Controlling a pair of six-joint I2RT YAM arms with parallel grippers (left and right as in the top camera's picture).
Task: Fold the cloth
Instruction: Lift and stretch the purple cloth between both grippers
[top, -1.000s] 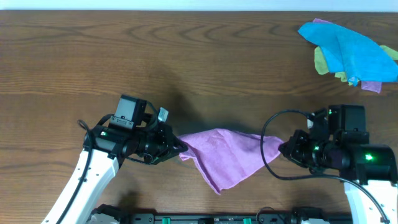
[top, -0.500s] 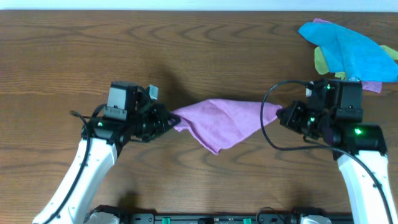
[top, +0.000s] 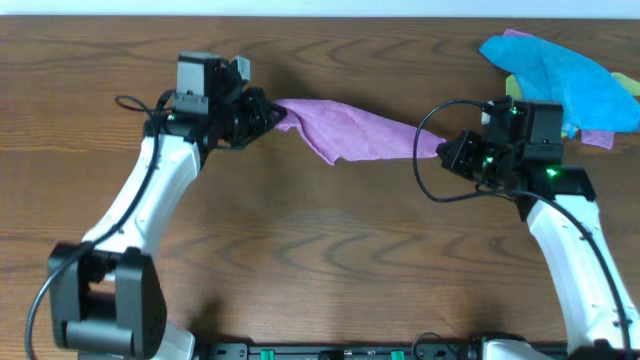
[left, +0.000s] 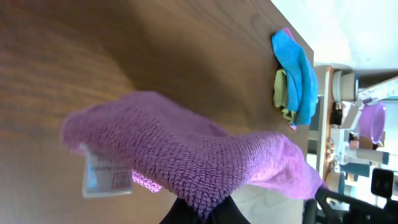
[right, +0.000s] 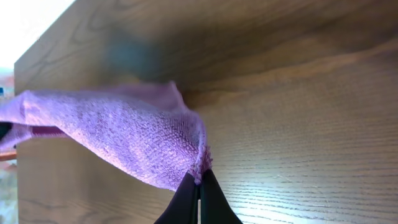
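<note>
The lilac cloth (top: 350, 128) hangs stretched between my two grippers above the far half of the table. My left gripper (top: 274, 108) is shut on its left corner; the left wrist view shows the cloth (left: 186, 155) pinched in the jaws (left: 202, 208), with a white care label hanging at its left. My right gripper (top: 445, 148) is shut on the right corner; the right wrist view shows the cloth's edge (right: 143, 140) clamped between the fingertips (right: 199, 180). The cloth sags in the middle into a downward point.
A pile of cloths, bright blue (top: 565, 80) on top of yellow-green and purple ones, lies at the far right corner of the wooden table (top: 300, 260), just behind my right arm. It also shows in the left wrist view (left: 292, 68).
Both grippers have carried the cloth away from the near edge toward the far side of the table, the left one farther. The cloth is now pulled longer and tauter.
</note>
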